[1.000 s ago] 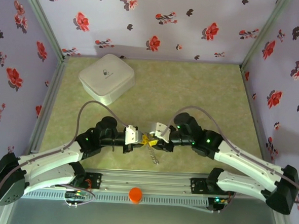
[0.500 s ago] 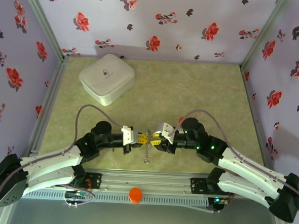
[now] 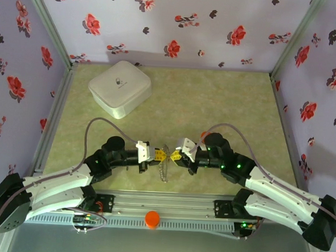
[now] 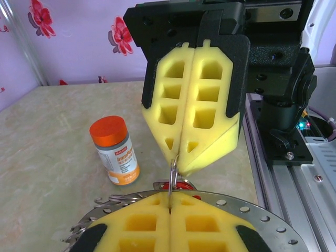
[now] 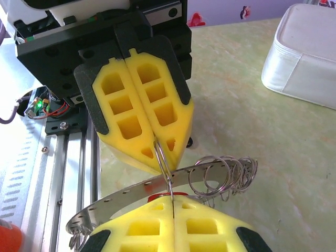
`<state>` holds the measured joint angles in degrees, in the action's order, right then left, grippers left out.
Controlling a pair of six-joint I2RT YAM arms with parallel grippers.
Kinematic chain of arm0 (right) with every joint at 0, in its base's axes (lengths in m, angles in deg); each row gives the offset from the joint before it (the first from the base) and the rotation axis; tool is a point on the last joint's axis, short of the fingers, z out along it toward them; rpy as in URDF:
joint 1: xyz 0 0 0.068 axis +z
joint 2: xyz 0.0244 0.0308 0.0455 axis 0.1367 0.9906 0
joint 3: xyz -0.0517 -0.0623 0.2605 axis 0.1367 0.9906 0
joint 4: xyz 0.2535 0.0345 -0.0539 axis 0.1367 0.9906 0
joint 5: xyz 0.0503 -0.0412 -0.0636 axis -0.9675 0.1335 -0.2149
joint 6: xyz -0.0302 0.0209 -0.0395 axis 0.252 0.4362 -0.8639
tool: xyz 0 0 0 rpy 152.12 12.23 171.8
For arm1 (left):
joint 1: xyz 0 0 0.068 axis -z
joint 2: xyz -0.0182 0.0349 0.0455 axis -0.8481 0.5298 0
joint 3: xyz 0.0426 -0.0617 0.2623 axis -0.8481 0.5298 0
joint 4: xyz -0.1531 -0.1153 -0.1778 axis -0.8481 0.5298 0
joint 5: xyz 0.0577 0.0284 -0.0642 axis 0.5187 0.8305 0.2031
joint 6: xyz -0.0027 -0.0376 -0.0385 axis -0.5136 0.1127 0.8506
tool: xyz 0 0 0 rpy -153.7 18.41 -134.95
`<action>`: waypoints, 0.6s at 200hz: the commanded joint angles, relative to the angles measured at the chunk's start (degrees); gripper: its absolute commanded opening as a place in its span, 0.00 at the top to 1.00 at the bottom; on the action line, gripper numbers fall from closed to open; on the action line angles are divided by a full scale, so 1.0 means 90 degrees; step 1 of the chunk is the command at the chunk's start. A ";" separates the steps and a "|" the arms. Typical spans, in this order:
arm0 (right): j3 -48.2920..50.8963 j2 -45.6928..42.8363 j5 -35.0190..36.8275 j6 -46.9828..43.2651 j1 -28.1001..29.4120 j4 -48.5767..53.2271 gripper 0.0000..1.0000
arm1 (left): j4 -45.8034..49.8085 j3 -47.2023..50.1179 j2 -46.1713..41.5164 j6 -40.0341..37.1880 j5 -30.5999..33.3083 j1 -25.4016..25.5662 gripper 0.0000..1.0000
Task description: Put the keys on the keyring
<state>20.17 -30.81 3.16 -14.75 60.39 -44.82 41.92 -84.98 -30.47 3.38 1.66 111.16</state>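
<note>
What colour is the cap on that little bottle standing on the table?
Orange; the cap shows best in the left wrist view.

- Left gripper point(image 3: 157, 155) and right gripper point(image 3: 173, 156) meet tip to tip near the table's point(image 3: 226, 101) front edge.
- Keyring point(image 3: 164, 167) hangs between them.
- White box point(image 3: 120, 87) sits far left.

Table point(image 3: 226, 101): mottled pale-green top, metal rail point(image 3: 169, 205) along its near edge.
White box point(image 3: 120, 89): square with rounded corners, near the table's far-left corner, small dark mark on top.
Pill bottle point(image 4: 114, 150): upright on the table, orange cap, white and orange label.
Walls point(image 3: 180, 24): lilac, with red and black flowers.
</note>
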 commanded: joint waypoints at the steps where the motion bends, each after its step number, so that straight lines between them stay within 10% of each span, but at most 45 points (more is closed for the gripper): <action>1: -0.0014 0.0119 0.0082 0.0003 -0.0066 -0.0053 1.00 | -0.0382 0.0017 -0.0056 0.0050 -0.0043 0.0027 1.00; 65: -0.0178 0.0580 -0.0010 -0.0015 -0.0075 0.0137 0.98 | -0.0362 -0.0014 0.0019 0.0027 -0.0090 0.0023 1.00; 120: 0.0049 0.0062 -0.0186 -0.0127 -0.0067 -0.0297 0.67 | -0.0389 -0.0022 0.0110 0.0004 -0.0116 0.0022 1.00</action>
<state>20.17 -28.29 3.21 -15.32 60.06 -44.75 42.10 -84.35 -29.79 3.38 2.01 111.16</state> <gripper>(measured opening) 0.321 0.038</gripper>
